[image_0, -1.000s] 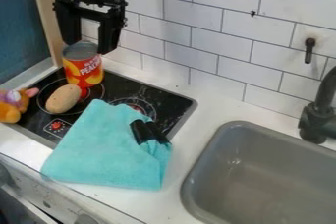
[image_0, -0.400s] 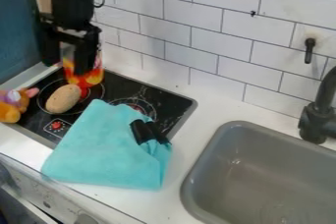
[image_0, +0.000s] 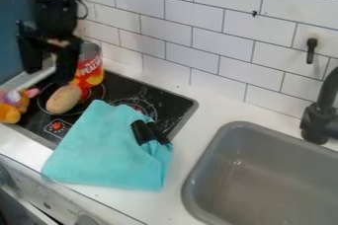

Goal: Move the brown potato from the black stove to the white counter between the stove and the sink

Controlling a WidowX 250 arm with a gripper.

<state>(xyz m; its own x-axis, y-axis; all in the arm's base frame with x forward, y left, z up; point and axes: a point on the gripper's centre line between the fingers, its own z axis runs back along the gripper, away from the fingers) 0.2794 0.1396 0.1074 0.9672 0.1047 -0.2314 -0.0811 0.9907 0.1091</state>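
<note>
We see the gripper [image_0: 47, 73] wide open, holding nothing. Below its fingers are a potato [image_0: 64, 99] and a stuffed toy [image_0: 15, 104].

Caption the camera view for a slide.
Open black gripper above the stove, near a can, potato-like item and plush toy, with a teal cloth and grey sink alongside.

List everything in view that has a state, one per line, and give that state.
End effector: open, above the left of the stovetop
Can: upright, partly behind the end effector
Tan oval object: whole, lying on the stovetop
Towel: folded, lying across stovetop and counter
Black object: lying on the towel
</note>
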